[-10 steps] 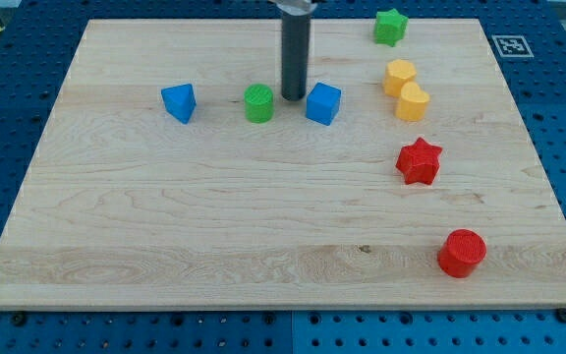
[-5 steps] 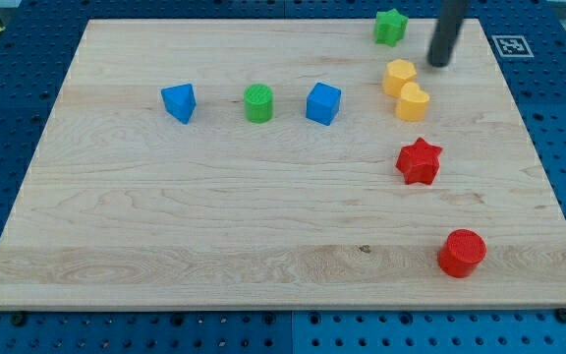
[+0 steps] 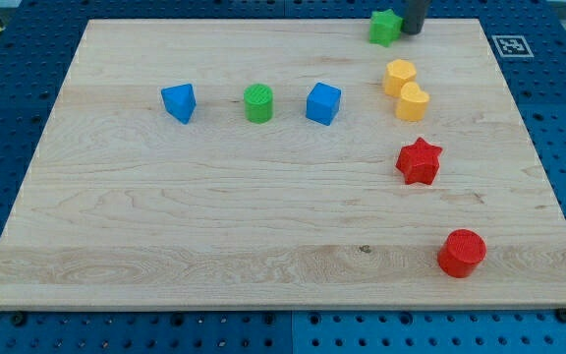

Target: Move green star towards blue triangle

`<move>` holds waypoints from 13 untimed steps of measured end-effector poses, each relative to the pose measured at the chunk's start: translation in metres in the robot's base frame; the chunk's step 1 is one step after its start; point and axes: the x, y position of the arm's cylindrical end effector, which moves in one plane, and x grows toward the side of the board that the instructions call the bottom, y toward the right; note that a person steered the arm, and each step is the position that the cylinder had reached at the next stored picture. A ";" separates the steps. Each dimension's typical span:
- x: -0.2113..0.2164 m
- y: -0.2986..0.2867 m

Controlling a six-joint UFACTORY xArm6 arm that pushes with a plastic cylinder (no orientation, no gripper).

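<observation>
Most of the rod is cropped; my tip (image 3: 413, 30) touches green star (image 3: 384, 28).

The dark rod comes down from the view's top, near the right, standing upright. My tip (image 3: 413, 31) rests low at the surface's far edge.

Wood board (image 3: 165, 216) w/ 8 blocks: 2 blue, 2 green, 2 yellow, 2 red.
</observation>
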 end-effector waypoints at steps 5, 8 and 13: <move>0.003 -0.140; 0.093 -0.163; 0.059 -0.256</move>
